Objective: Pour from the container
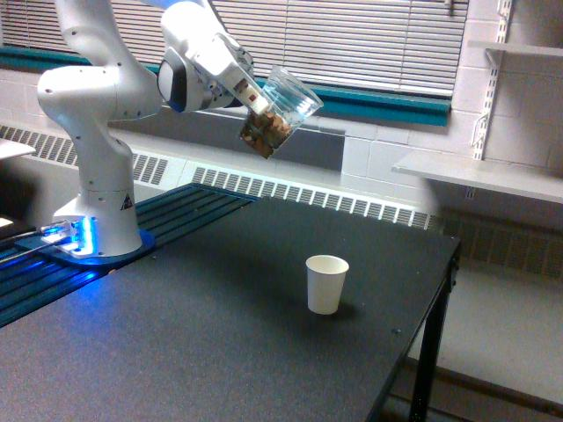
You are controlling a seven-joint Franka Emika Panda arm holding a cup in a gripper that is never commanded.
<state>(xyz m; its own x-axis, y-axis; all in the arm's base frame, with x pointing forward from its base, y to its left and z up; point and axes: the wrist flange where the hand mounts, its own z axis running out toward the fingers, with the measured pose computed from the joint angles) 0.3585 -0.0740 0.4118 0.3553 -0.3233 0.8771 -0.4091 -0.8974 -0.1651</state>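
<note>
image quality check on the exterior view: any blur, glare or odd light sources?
Exterior view: soft overall, with the container in the gripper slightly smeared, almonds reading as a brown mass; blue glow from the arm's base spills onto the table; the white paper cup casts only a faint shadow; the blinds are bright but not blown out.
</note>
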